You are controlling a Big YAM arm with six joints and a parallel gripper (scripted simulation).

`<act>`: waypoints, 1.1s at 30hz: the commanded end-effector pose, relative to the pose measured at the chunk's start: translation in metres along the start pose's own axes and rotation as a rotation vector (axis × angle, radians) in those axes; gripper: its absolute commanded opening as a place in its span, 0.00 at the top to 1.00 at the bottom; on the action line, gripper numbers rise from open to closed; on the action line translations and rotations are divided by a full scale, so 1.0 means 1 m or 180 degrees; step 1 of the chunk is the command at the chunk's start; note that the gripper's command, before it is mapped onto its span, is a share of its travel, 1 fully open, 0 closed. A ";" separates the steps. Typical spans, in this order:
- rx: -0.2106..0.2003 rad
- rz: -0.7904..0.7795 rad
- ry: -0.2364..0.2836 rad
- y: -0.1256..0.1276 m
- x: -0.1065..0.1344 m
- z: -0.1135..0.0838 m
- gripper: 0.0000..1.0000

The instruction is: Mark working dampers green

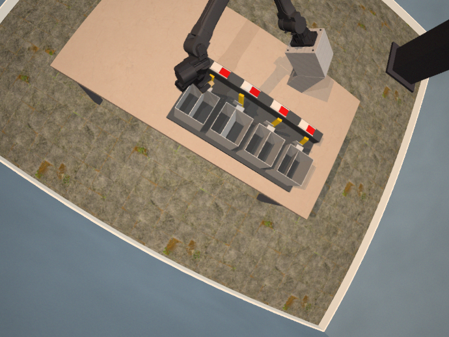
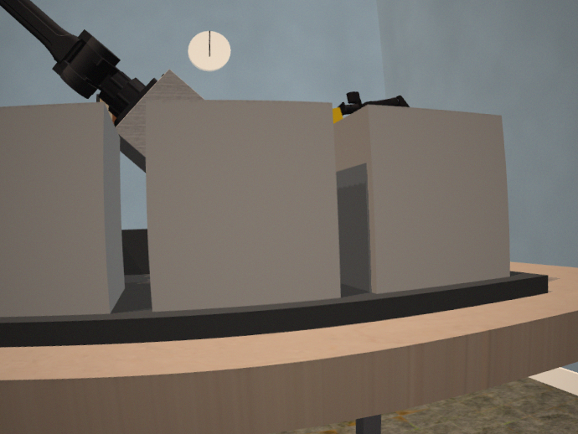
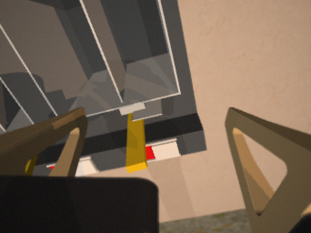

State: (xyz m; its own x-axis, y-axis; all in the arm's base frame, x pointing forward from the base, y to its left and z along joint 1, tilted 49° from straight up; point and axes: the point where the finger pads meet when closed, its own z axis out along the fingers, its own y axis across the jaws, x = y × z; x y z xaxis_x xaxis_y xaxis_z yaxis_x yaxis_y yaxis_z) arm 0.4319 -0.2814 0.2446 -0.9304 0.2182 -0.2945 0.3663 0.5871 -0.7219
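Observation:
Four grey open-topped dampers stand in a row: the first damper (image 1: pixel 190 116) (image 3: pixel 146 73), second (image 1: pixel 222 134), third (image 1: pixel 256 155) and fourth (image 1: pixel 289 175). Each has a yellow lever facing its slider; the first lever (image 1: pixel 212 77) (image 3: pixel 136 146) points straight out, while the third lever (image 1: pixel 276 121) and fourth lever (image 1: pixel 304 140) look slanted. All four sliders show red beside white covers: first red patch (image 1: pixel 224 73) (image 3: pixel 150 153), second (image 1: pixel 254 92), third (image 1: pixel 283 110), fourth (image 1: pixel 310 130). My gripper (image 3: pixel 155 115) is open above the first damper's lever, which lies between the fingers in the wrist view, not gripped.
A dark base (image 1: pixel 231 152) (image 2: pixel 233 322) carries the dampers, and a raised dark rail (image 1: pixel 268 100) holds the sliders. The arm stands on a grey block (image 1: pixel 306 65) behind the rail. The neighbouring second lever (image 1: pixel 241 98) is close beyond one finger. The table edge (image 2: pixel 280 378) runs beside the dampers.

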 end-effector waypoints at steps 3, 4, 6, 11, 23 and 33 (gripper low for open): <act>-0.0084 -0.0713 0.0031 0.053 -0.033 -0.020 0.00; -0.0092 -0.0788 0.0035 0.060 -0.035 -0.022 0.00; -0.0096 -0.0860 0.0039 0.066 -0.037 -0.023 0.00; -0.0064 -0.0701 0.0058 0.039 -0.035 -0.021 0.00; -0.0089 -0.0813 0.0128 0.057 -0.027 -0.012 0.64; -0.0091 -0.0819 0.0121 0.058 -0.028 -0.013 0.64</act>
State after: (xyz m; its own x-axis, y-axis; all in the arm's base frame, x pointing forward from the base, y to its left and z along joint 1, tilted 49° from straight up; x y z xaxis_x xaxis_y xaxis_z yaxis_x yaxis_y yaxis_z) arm 0.4761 -0.2407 0.2136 -0.9924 0.0891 -0.0844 0.1221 0.6477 -0.7521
